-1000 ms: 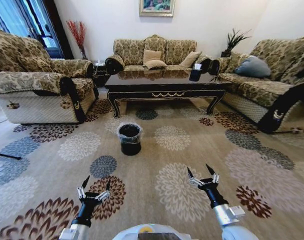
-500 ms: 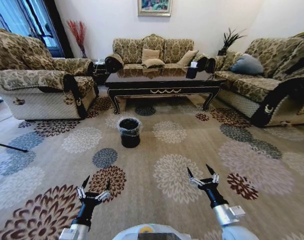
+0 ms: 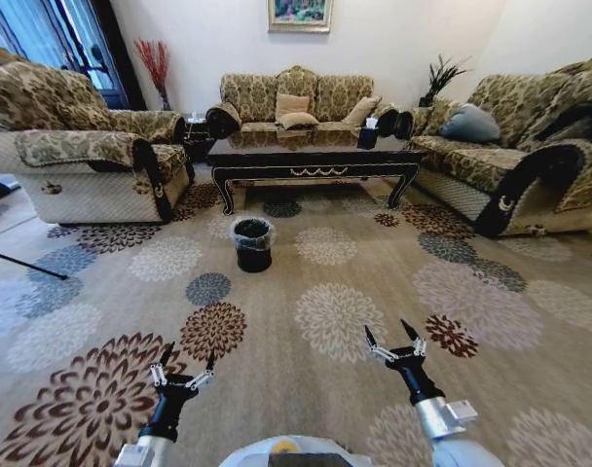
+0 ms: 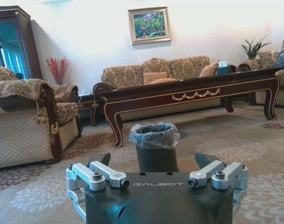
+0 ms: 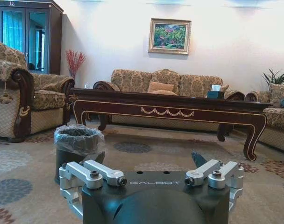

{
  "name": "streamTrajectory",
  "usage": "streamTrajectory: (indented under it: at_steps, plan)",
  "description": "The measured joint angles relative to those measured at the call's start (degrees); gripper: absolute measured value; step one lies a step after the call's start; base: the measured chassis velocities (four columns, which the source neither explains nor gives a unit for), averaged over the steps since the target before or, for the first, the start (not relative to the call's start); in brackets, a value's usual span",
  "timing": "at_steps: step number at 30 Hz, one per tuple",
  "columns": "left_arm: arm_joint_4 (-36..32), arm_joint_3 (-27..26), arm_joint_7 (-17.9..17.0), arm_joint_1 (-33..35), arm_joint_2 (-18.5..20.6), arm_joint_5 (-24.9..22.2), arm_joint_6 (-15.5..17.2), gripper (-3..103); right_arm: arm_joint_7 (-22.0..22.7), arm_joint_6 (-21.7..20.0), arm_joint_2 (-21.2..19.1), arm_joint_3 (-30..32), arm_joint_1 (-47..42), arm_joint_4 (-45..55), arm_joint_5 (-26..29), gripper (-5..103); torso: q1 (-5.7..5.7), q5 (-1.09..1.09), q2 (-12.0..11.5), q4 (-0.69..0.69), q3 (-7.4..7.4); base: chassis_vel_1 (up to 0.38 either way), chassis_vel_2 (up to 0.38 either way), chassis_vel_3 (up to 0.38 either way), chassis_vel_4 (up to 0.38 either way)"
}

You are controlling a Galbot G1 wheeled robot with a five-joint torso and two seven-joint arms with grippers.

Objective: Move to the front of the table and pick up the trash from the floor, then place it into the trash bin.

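- The left gripper point(image 3: 184, 366) is held low at the near edge of the head view, above the flowered carpet point(image 3: 335, 292); the arm reaches forward and the two dark fingers point ahead, spread apart in a V with nothing between them.
- The right gripper point(image 3: 393, 341) stands in the same pose on the other side, a little higher in the picture, its fingers also wide open and empty.
- In the left wrist view the fingertips point(image 4: 101, 158) of this gripper are well apart, and the trash bin point(image 4: 154, 145) appears between them, farther off on the carpet.
- In the right wrist view the fingers are open in the same way; the bin point(image 5: 77, 146) is seen toward one side, behind one fingertip point(image 5: 198, 158).
- The trash bin is small, round and black, with a crinkly clear bag folded over its rim; it stands upright on the carpet, in front of the table point(image 3: 311, 156) and well ahead of both grippers.
- The table is low, dark and glossy, with a gold scroll ornament on its apron; sofas stand around it on three sides.
- A small dark tissue box point(image 3: 368, 135) sits on the table near its right end.
- I cannot make out any trash scraps on the floor.
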Motion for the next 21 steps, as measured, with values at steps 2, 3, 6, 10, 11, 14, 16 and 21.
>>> streamTrajectory:
  at_steps: [2,3,6,10,11,14,16,21]
  plan:
    - [0.0,0.0,0.0,0.0,0.0,0.0,0.0,100,0.0,0.0,0.0,0.0,0.0,0.0,0.0,100,0.00,0.00,0.0,0.00,0.00,0.155,-0.148,-0.173,0.176]
    - [0.0,0.0,0.0,0.0,0.0,0.0,0.0,100,0.0,0.0,0.0,0.0,0.0,0.0,0.0,100,0.00,0.00,0.0,0.00,0.01,0.152,-0.148,-0.150,0.146]
    - [0.0,0.0,0.0,0.0,0.0,0.0,0.0,100,0.0,0.0,0.0,0.0,0.0,0.0,0.0,100,0.00,0.01,0.0,-0.02,0.00,0.146,-0.161,-0.152,0.159]
    - [0.0,0.0,0.0,0.0,0.0,0.0,0.0,100,0.0,0.0,0.0,0.0,0.0,0.0,0.0,100,0.00,-0.01,0.0,-0.01,0.00,0.164,-0.181,-0.164,0.168]
    - [0.0,0.0,0.0,0.0,0.0,0.0,0.0,100,0.0,0.0,0.0,0.0,0.0,0.0,0.0,100,0.00,-0.01,0.0,-0.01,0.00,0.184,-0.169,-0.166,0.174]
    - [0.0,0.0,0.0,0.0,0.0,0.0,0.0,100,0.0,0.0,0.0,0.0,0.0,0.0,0.0,100,0.00,0.00,0.0,-0.01,-0.01,0.176,-0.167,-0.154,0.168]
    - [0.0,0.0,0.0,0.0,0.0,0.0,0.0,100,0.0,0.0,0.0,0.0,0.0,0.0,0.0,100,-0.01,0.00,0.0,-0.01,-0.02,0.105,-0.135,-0.120,0.110]
    - [0.0,0.0,0.0,0.0,0.0,0.0,0.0,100,0.0,0.0,0.0,0.0,0.0,0.0,0.0,100,0.00,-0.01,0.0,-0.01,0.01,0.032,-0.052,-0.034,0.025]
